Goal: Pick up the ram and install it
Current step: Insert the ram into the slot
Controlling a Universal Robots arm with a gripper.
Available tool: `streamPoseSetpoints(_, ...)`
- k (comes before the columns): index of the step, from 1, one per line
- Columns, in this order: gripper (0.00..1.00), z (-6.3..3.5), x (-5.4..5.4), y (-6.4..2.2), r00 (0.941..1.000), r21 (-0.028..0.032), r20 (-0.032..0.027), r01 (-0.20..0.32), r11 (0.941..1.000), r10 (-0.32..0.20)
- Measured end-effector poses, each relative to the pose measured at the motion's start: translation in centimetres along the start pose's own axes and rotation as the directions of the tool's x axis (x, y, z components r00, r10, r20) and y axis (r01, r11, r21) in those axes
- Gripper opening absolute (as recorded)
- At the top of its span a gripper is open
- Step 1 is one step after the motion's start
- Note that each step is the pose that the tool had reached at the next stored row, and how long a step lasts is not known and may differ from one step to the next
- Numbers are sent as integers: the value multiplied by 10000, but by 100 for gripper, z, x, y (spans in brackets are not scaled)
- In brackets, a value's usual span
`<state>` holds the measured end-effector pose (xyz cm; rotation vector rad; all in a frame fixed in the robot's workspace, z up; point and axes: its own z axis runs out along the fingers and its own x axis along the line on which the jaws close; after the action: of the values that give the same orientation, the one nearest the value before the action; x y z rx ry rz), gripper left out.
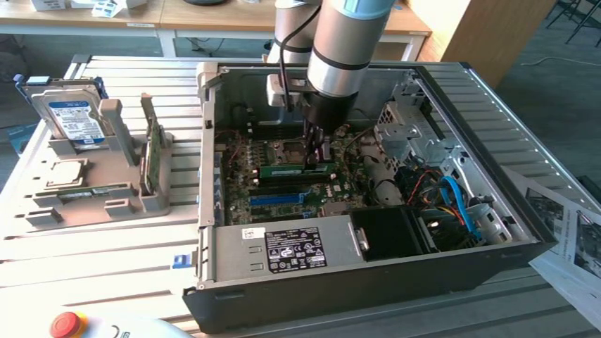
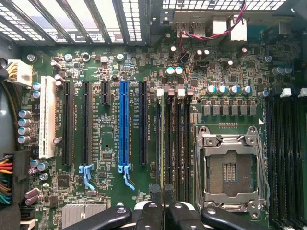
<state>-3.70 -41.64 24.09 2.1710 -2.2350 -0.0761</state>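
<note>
**Exterior view, centre.** My arm reaches straight down into the open computer case, which lies on its side on the slatted desk. My jaws stand narrow, pinched on the top edge of the ram. The ram is a thin green stick standing on edge across the motherboard, just above the blue slot in the frame. Whether the ram sits fully down in its slot I cannot tell.

**Lower part of the case.** The power supply, with a black label, lies along the near wall. A blue cable runs among other wires at the lower right.

**Exterior view's left.** A grey holder carries a hard drive upright at the upper left. A broader green card stands on edge nearer the case. A red button sits in the lower left corner.

**Wrist view.** My fingers stand close together over the memory slots. These slots lie between the blue slot and the processor socket. A white slot lies beyond the blue one.
</note>
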Motion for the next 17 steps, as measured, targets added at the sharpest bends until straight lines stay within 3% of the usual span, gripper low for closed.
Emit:
streamPoseSetpoints(12, 12, 0, 0, -6, 10000, -1, -3, 61, 10000, -61)
streamPoseSetpoints(13, 12, 16, 0, -9, 10000, 14, -2, 68, 10000, -68)
streamPoseSetpoints(14, 12, 33, 1, -8, 10000, 108, -3, 83, 9999, -83)
streamPoseSetpoints(17, 12, 37, 0, -8, 10000, 134, -1, 87, 9999, -87)
